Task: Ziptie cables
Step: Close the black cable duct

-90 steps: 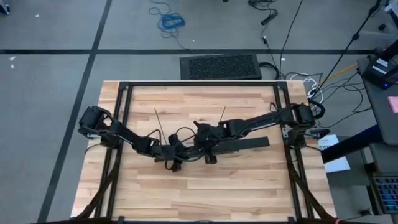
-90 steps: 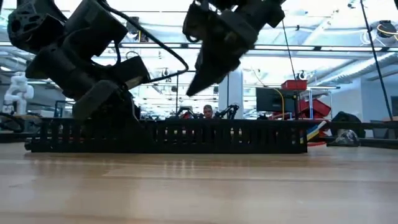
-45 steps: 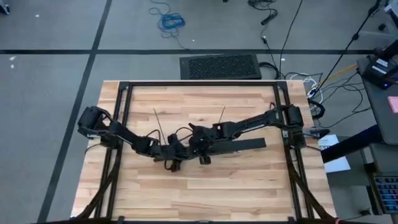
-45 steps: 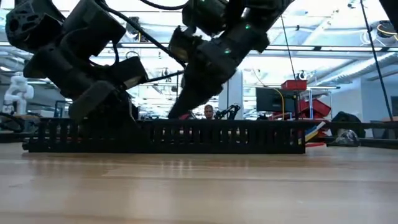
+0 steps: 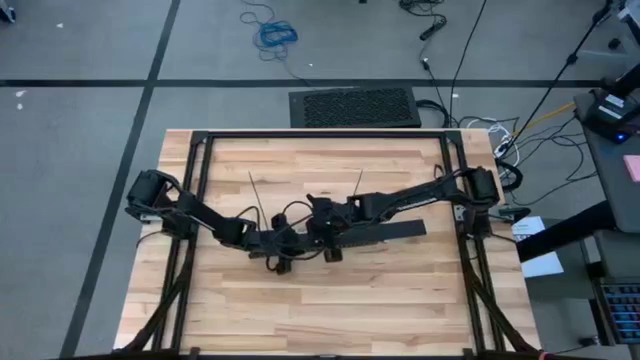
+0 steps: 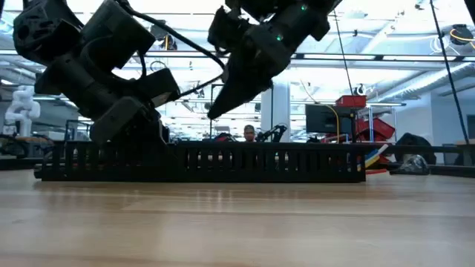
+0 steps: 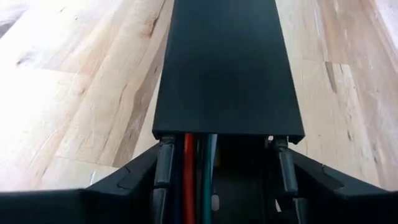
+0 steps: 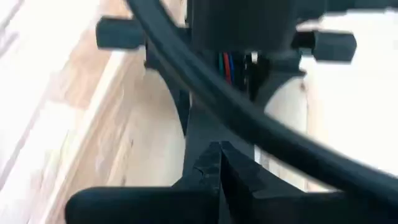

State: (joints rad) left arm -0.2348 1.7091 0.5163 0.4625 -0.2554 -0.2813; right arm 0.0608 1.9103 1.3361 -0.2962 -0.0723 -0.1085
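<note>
At table centre, my left gripper (image 5: 283, 243) straddles the cables (image 7: 196, 180) at the black bar's (image 5: 390, 231) nine-o'clock end; my right gripper (image 8: 214, 163) hovers pinched empty. No zipties visibly fastened yet.

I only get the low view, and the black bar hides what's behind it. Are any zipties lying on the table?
Observer: Yes. The high view shows two zipties lying straight on the table beyond the black bar.
Operator: And the cables?
Observer: The left wrist view shows the cables, orange and green, running into the bar's end.
Operator: Where are the arms along the bar?
Observer: From above, the right pincer and the left pincer sit close together near its left end.
</note>
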